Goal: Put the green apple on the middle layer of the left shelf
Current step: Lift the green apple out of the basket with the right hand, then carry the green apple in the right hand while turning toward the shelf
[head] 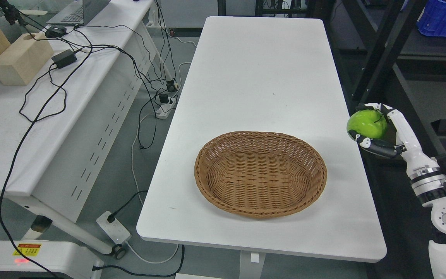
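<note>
The right hand (376, 130) held the round, glossy green apple (367, 124), fingers wrapped around it, just past the right edge of the white table (261, 77). The dark metal shelf (378, 50) stood beyond it, to the far right, nearer this arm.

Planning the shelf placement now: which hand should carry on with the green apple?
Right. The right hand already grips the green apple, held off the white table's right edge beside the dark shelf frame. The left arm is not in view.
</note>
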Tool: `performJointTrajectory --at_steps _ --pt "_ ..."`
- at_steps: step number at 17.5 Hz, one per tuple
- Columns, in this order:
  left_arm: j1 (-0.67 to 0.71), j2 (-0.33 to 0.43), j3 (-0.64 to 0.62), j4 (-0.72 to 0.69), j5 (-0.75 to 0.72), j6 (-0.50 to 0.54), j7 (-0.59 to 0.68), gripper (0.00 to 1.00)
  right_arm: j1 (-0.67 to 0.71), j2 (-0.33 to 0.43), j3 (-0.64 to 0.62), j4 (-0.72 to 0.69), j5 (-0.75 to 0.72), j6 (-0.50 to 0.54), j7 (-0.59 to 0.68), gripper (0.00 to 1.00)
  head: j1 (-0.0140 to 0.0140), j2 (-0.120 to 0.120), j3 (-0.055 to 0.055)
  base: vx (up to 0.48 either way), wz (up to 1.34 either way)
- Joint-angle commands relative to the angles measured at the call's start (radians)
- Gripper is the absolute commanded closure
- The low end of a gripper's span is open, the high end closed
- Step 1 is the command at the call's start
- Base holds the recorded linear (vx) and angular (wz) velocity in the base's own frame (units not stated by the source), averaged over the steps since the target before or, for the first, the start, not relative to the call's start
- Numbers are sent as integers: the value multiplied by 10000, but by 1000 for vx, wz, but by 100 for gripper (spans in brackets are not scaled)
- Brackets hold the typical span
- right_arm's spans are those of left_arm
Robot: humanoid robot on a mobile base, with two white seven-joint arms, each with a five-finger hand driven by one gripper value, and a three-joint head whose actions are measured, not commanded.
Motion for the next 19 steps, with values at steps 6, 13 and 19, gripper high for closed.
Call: performJointTrajectory --at_steps 6,13,19 --pt "0 175 -2 12 0 -6 5 0 2213 2122 -1942 -1747 199 -178 -53 100 0 0 0 -37 -24" --pt "0 175 -2 -4 0 10 -10 0 2535 2410 -2021 -1810 199 -178 -38 100 0 0 0 -73 32" --pt "0 175 -2 -4 0 10 5 0 2550 2410 -2021 -1810 199 -178 -53 100 0 0 0 -72 -81"
